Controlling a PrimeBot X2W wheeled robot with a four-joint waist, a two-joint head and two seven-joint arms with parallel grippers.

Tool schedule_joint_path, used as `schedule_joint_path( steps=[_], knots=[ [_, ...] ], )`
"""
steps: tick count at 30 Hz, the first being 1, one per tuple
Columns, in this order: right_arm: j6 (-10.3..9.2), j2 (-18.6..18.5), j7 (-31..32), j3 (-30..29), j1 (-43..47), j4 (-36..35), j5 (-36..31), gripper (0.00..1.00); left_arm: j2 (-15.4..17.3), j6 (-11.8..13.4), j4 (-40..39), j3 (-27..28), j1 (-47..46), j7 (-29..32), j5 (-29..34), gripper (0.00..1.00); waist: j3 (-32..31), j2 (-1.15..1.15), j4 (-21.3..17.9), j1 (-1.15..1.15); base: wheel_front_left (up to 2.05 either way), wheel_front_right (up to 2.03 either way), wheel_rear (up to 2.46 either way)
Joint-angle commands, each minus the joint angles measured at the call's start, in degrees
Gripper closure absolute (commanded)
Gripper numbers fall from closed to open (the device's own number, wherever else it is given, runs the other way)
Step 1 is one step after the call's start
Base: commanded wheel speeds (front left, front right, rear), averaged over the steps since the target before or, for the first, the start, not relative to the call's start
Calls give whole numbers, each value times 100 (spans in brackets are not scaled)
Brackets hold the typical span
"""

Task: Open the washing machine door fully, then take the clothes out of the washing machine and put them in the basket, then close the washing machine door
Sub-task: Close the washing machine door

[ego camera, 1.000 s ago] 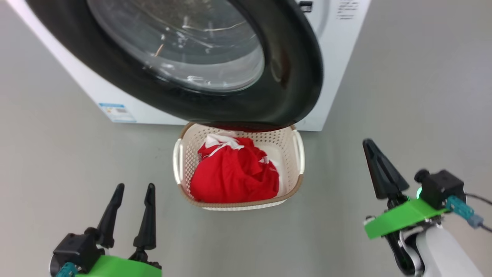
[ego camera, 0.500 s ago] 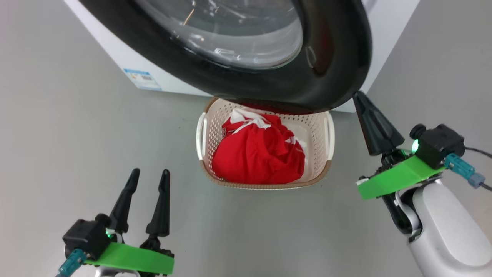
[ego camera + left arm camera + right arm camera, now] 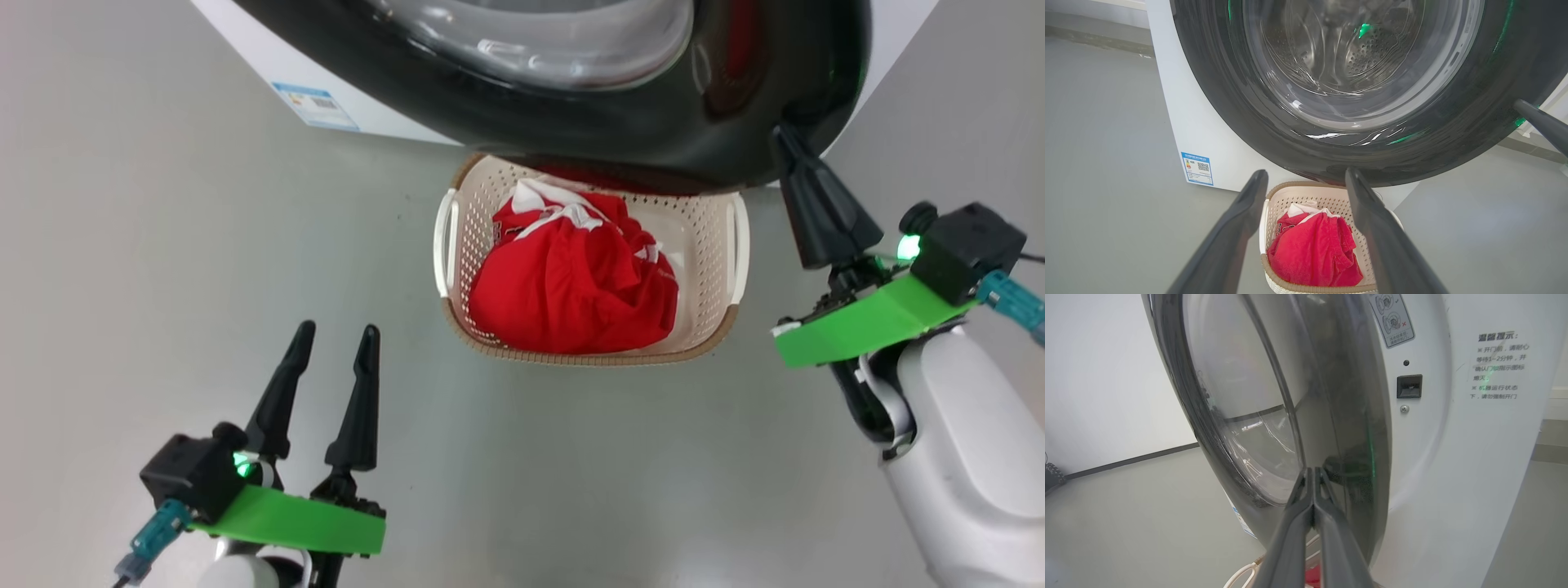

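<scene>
white washing machine [image 3: 1453, 457] stands ahead of both hands. its door [image 3: 653, 139] stands partly open, just past the right hand's tips. basket [image 3: 710, 237] sits on the floor between the hands, ahead and right of the left hand [image 3: 336, 331], red clothes [image 3: 571, 286] piled inside. left hand wide open, empty. right hand [image 3: 782, 135] fully closed, holding nothing, tips at the door's black rim.

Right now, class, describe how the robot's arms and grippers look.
The left gripper and right gripper each carry two long, tapering black fingers, a black block and a flat bright green plate. A small green light glows beside each block, a teal cable connector plugs in, and the forearm is smooth pale grey-white.
</scene>
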Motion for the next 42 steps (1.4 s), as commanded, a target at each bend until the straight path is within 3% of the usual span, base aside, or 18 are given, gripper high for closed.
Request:
schedule_joint_path(
  steps=[1, 18, 42],
  knots=[
    [36, 7, -37, 18, -143, -160, 74, 100, 69, 42, -155, 167, -130, -46, -23, 0, 148, 0, 63, 0, 0, 0, 0],
    [36, -191, -37, -555, -997, -255, 47, 100, 69, 118, -364, -198, -493, -46, -332, 0, 830, 0, 409, 0, 0, 0, 0],
    [36, -136, -37, -992, -1566, -351, 81, 100, 69, 194, -453, -439, -692, -46, -420, 0, 1072, 0, 532, 0, 0, 0, 0]
  ],
)
